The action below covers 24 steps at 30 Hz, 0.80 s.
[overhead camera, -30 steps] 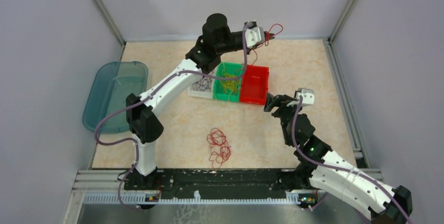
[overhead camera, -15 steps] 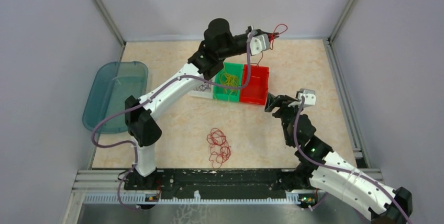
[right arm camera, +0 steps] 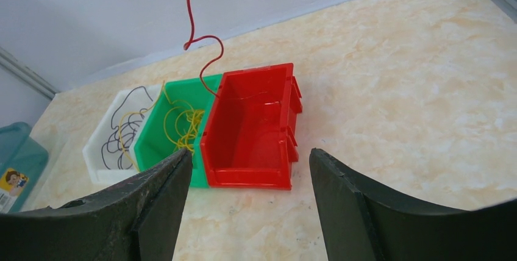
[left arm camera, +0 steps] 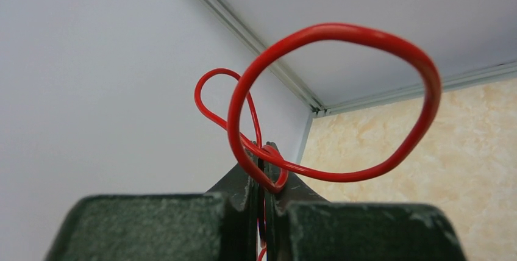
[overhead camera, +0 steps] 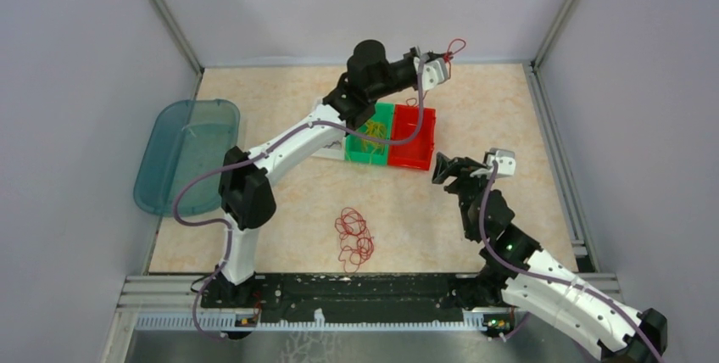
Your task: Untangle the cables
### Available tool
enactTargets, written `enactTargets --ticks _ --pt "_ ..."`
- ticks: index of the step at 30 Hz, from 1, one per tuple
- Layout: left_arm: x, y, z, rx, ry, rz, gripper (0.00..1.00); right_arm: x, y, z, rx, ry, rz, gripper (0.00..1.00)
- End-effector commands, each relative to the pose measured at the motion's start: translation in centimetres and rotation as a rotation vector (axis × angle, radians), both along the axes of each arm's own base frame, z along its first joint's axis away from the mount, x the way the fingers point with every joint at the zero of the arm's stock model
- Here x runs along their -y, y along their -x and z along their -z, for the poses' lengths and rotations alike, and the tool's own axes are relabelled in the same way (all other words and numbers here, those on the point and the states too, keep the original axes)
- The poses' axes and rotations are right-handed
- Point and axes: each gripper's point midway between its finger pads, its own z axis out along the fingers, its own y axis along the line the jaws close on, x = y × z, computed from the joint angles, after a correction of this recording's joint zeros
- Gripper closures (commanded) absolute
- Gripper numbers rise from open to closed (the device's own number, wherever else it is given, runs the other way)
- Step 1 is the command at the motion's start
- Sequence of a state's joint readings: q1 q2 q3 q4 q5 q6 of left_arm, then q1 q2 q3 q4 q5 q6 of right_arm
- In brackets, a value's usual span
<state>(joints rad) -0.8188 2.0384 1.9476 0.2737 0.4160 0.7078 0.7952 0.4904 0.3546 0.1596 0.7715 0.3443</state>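
Note:
My left gripper (overhead camera: 444, 58) is shut on a red cable (overhead camera: 455, 44) and holds it high above the red bin (overhead camera: 414, 136). In the left wrist view the red cable (left arm camera: 341, 90) loops out of the shut gripper (left arm camera: 263, 154). Its tail hangs down toward the red bin (right arm camera: 256, 128) in the right wrist view (right arm camera: 190, 23). A tangle of red cables (overhead camera: 353, 236) lies on the table in front. My right gripper (overhead camera: 445, 168) is open and empty, just right of the red bin; in its own view it (right arm camera: 250, 163) faces the bin's front.
A green bin (overhead camera: 370, 134) with yellow cables (right arm camera: 180, 124) and a white bin (right arm camera: 119, 136) with black cables stand left of the red bin. A teal tub stands at the left edge. Grey walls enclose the table.
My left gripper has moved a little to the right with the red cable, still above the red bin's far side. My right gripper shifted slightly.

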Motion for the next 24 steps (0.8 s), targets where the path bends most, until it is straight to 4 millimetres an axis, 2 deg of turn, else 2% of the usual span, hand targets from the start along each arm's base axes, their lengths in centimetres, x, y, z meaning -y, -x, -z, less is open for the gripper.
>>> enactTargets --ticks 1,3,6,12,13,14,17,20,24 --pt "0.5 -1.1 0.3 -0.025 0.016 -0.081 1.0 0.5 0.0 -0.8 0.025 -0.012 0.023 0.28" --pt "0.5 -1.8 1.9 -0.079 -0.02 -0.124 1.0 0.8 0.0 -1.0 0.028 -0.003 0.036 0.27" --pt "0.1 -2.1 5.3 -0.154 -0.094 -0.166 1.0 1.0 -0.1 -1.5 0.032 0.001 0.04 0.26" --pt "-1.4 -2.8 14.0 -0.382 -0.399 -0.268 1.0 0.2 -0.4 -1.8 0.039 0.058 0.002 0.2" --pt "-1.6 -2.5 14.7 -0.398 -0.419 -0.259 1.0 0.1 -0.5 -1.7 0.033 0.068 0.004 0.2" --pt "-1.8 -2.2 14.4 -0.393 -0.405 -0.254 1.0 0.1 -0.6 -1.7 0.028 0.073 0.006 0.2" --pt "-2.1 -0.8 16.4 -0.432 -0.435 -0.215 1.0 0.2 -0.8 -1.7 0.02 0.077 0.02 0.2" --pt "-2.6 -0.4 18.7 -0.572 -0.489 -0.251 1.0 0.7 -0.9 -1.6 0.008 0.076 0.055 0.2" --pt "-3.5 0.2 20.4 -0.731 -0.505 -0.286 1.0 1.2 -0.8 -1.8 -0.002 0.062 0.079 0.2"
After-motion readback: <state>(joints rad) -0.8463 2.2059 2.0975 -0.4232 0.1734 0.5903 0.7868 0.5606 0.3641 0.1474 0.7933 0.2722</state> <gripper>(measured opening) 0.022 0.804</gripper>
